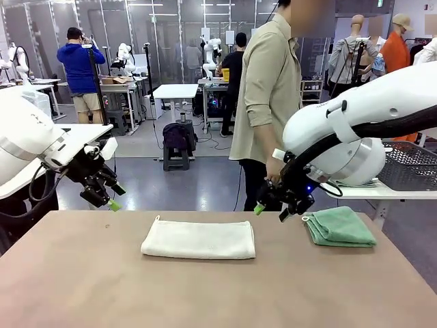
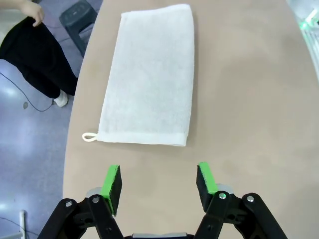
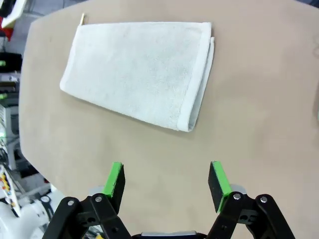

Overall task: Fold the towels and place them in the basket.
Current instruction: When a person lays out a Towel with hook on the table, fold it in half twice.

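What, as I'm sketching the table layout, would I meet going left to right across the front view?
left hand → cream-white towel → right hand → sea-green towel → dark grey mesh basket

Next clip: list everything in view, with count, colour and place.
cream towel: one, cream-white, folded flat at the table's middle
green towel: one, sea-green, folded, on the table's right side
basket: one, dark grey mesh, on a white side table, far right
table: one, brown, under both towels
person: one, beige shirt, standing at the far side
left gripper: one, black with green pads, open, off the cream towel's left end
right gripper: one, same colours, open, between the two towels
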`<move>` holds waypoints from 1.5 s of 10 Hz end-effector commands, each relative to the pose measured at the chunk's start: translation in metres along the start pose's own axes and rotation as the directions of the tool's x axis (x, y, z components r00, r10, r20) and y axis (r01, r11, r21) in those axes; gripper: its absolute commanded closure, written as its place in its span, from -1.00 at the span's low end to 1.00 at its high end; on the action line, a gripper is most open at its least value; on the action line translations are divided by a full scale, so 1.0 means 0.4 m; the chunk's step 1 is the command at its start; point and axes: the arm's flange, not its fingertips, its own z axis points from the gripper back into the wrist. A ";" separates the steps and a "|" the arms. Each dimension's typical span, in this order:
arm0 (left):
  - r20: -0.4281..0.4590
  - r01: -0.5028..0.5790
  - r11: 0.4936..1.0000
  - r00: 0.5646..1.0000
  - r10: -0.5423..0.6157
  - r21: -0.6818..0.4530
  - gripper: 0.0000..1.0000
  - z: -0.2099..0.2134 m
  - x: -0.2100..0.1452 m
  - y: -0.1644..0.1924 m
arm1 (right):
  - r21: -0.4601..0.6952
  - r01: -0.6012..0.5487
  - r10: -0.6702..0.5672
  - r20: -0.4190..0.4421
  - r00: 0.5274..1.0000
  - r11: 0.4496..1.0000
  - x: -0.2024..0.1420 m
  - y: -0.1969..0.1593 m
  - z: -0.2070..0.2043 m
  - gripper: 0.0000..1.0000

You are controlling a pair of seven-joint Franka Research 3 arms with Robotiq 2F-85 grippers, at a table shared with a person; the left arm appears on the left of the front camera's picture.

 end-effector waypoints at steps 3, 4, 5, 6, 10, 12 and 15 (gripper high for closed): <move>0.097 0.004 1.000 0.995 -0.001 -0.030 -0.53 0.001 -0.047 -0.005 | 0.019 0.031 -0.031 0.001 1.000 0.999 0.008 -0.007 -0.016 -0.68; 0.134 0.003 0.999 0.991 0.002 -0.037 -0.53 -0.002 -0.060 -0.006 | 0.019 0.031 -0.031 0.001 1.000 0.999 0.008 -0.007 -0.016 -0.68; 0.192 0.025 0.998 0.981 -0.015 -0.050 -0.53 -0.002 -0.083 -0.001 | 0.019 0.031 -0.031 0.001 1.000 0.999 0.008 -0.007 -0.016 -0.68; 0.239 0.042 0.998 0.971 -0.028 -0.054 -0.53 -0.001 -0.096 0.005 | 0.019 0.031 -0.031 0.001 1.000 0.999 0.008 -0.007 -0.016 -0.68; 0.466 0.010 0.998 0.885 0.021 -0.064 -0.53 -0.023 -0.128 0.008 | 0.019 0.031 -0.031 0.001 1.000 0.999 0.008 -0.007 -0.016 -0.68; 0.496 0.008 0.994 0.867 0.050 -0.113 -0.53 -0.042 -0.119 0.018 | 0.019 0.031 -0.031 0.001 1.000 0.999 0.008 -0.007 -0.016 -0.68; 0.474 0.001 0.994 0.879 0.052 -0.112 -0.53 -0.052 -0.119 -0.001 | 0.001 0.040 -0.040 -0.011 0.999 0.999 0.019 0.005 -0.034 -0.69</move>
